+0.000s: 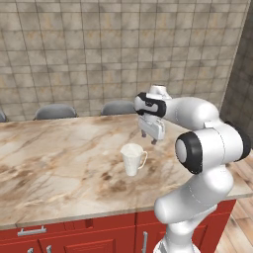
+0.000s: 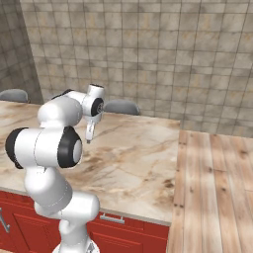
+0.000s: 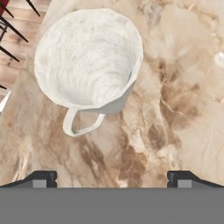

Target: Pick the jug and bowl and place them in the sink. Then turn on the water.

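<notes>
The jug [image 1: 133, 159] is a small white pitcher standing upright on the marble counter [image 1: 59, 158], its handle turned toward the right. My gripper [image 1: 149, 138] hangs open just above and behind it, apart from it. The hand view looks down into the jug [image 3: 87, 61], which lies ahead of my gripper [image 3: 113, 179]; the two fingertips [image 3: 41, 178] stand wide apart with nothing between them. From the right base view my gripper [image 2: 89, 137] points down over the counter beside the arm. The bowl, the sink and the water are out of view.
Grey chair backs [image 1: 55, 111] [image 1: 117, 107] stand behind the counter's far edge against a tiled wall. Red cabinets [image 1: 74, 239] run below the near edge. The counter ends at the right, where a wooden floor [image 2: 217, 188] begins.
</notes>
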You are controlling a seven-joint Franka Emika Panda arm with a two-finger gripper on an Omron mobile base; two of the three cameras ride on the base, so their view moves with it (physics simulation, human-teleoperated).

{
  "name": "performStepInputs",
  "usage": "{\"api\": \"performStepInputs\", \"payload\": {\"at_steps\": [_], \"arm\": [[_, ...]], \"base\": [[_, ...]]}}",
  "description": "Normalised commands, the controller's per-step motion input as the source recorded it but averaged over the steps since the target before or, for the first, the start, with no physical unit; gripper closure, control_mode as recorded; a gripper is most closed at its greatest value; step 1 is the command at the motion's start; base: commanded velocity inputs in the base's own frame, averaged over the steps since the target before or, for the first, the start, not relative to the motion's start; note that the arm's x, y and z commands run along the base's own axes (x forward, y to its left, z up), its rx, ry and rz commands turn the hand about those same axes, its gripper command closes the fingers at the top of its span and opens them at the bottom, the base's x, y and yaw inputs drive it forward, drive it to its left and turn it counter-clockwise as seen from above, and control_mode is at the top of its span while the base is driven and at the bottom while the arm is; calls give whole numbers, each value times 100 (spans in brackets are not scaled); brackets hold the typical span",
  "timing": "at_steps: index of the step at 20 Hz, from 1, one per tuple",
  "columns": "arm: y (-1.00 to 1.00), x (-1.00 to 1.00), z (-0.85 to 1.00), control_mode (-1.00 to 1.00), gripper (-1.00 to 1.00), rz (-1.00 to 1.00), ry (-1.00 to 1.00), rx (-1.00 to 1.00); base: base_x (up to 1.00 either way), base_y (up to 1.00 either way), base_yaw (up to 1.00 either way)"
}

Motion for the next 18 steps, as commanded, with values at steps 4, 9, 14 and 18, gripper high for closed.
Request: {"api": "performStepInputs", "payload": {"at_steps": [4,9,14,18], "arm": [[1,0,-3,-100,-100,-2,0,5],[1,0,-4,-100,-100,-2,0,5],[7,0,-3,-100,-100,-3,1,4],[8,0,-5,-100,-100,-3,1,1]], "base": [[0,0,0],[0,0,0],[0,0,0],[0,0,0]]}}
